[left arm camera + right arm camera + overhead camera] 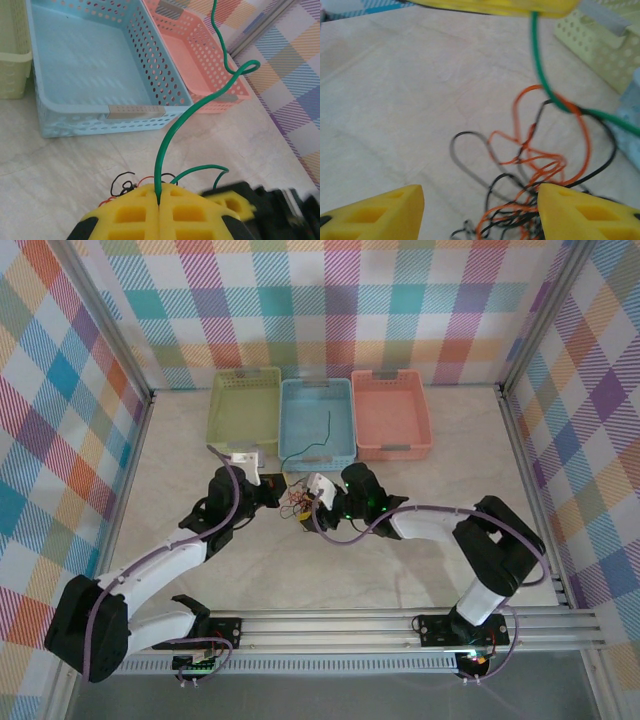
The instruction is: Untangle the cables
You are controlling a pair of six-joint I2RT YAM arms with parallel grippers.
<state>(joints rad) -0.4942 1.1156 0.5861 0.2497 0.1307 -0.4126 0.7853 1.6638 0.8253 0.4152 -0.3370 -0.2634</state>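
Observation:
The cables are a loose tangle [297, 506] of thin orange and black wires on the table between my two grippers. It shows as orange and black loops [535, 175] in the right wrist view. A green cable [165, 145] stands up from my left gripper [160, 191], whose yellow pads are shut on it partway along. That cable curves away over the blue basket [329, 430]. My right gripper [480, 212] is open over the tangle, with its right finger [585, 210] at the wires and nothing held. From above, the left gripper [268, 488] and right gripper [312, 498] sit close together.
Three baskets stand in a row at the back: light green [245, 376], blue [288, 425] and pink [392, 448]. The blue basket's near wall [100, 120] is just beyond the left gripper. Bare table lies in front of and beside the tangle. Checked walls close in the sides.

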